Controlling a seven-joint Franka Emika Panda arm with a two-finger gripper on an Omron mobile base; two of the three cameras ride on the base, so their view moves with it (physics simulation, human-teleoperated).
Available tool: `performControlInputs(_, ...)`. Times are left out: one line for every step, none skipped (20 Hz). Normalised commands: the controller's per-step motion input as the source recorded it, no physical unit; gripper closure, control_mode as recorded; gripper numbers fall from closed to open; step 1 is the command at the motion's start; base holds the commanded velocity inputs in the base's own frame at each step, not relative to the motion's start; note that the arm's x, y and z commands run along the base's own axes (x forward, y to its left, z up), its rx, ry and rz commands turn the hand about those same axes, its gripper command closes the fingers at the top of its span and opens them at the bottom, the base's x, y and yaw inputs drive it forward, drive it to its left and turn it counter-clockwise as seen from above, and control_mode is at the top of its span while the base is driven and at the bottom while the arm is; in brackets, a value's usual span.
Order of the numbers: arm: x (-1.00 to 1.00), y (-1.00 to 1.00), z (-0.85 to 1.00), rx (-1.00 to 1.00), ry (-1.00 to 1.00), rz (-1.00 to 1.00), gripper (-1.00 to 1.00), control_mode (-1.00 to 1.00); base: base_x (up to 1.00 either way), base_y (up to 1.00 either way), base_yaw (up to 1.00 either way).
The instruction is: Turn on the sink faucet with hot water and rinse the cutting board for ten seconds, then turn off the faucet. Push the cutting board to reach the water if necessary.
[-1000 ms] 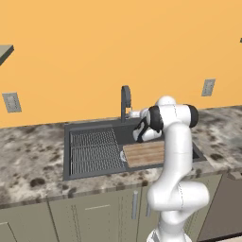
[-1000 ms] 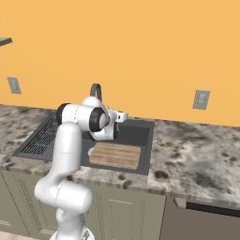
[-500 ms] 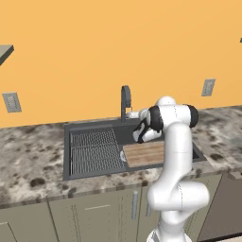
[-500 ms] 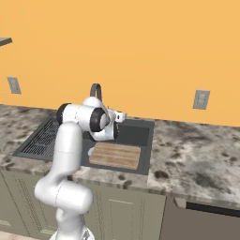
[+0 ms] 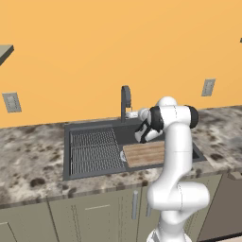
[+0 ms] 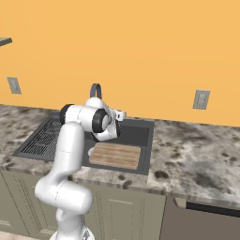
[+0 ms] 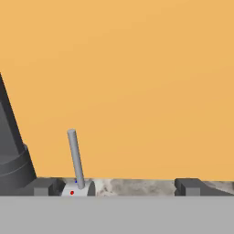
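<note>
- left base view: behind me on my left, looks forward and down at the sink (image 5: 75,170)
- right base view: behind on my right, same sink (image 6: 147,145), opposite side
- hand view: close, low, facing the orange wall (image 7: 137,68)

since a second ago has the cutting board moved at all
No. The cutting board lies in the same place in the sink, right of the drying rack.

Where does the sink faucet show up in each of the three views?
Left base view: sink faucet stands at centre, behind the sink, just left of the arm's wrist.
Right base view: its arched spout rises above the arm's elbow, left of centre.
Hand view: dark base at left edge.
Shared landmark: the orange wall.
</note>
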Motion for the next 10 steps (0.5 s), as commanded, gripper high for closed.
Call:
performControlInputs(0.23,0.00,0.00,0.01,0.00,0.04,-1.00,-1.00,0.00,0.00,0.00)
performControlInputs(0.24,0.00,0.00,0.01,0.00,0.04,-1.00,-1.00,0.00,0.00,0.00)
performControlInputs(0.24,0.00,0.00,0.01,0.00,0.04,-1.00,-1.00,0.00,0.00,0.00)
performControlInputs(0.23,0.00,0.00,0.01,0.00,0.03,-1.00,-1.00,0.00,0.00,0.00)
performControlInputs(0.23,0.00,0.00,0.00,0.00,0.03,-1.00,-1.00,0.00,0.00,0.00)
performControlInputs(0.21,0.00,0.00,0.01,0.00,0.03,-1.00,-1.00,0.00,0.00,0.00)
performControlInputs(0.17,0.00,0.00,0.01,0.00,0.02,-1.00,-1.00,0.00,0.00,0.00)
performControlInputs(0.16,0.00,0.00,0.01,0.00,0.02,-1.00,-1.00,0.00,0.00,0.00)
performControlInputs(0.16,0.00,0.00,0.00,0.00,0.02,-1.00,-1.00,0.00,0.00,0.00)
performControlInputs(0.17,0.00,0.00,0.00,0.00,0.02,-1.00,-1.00,0.00,0.00,0.00)
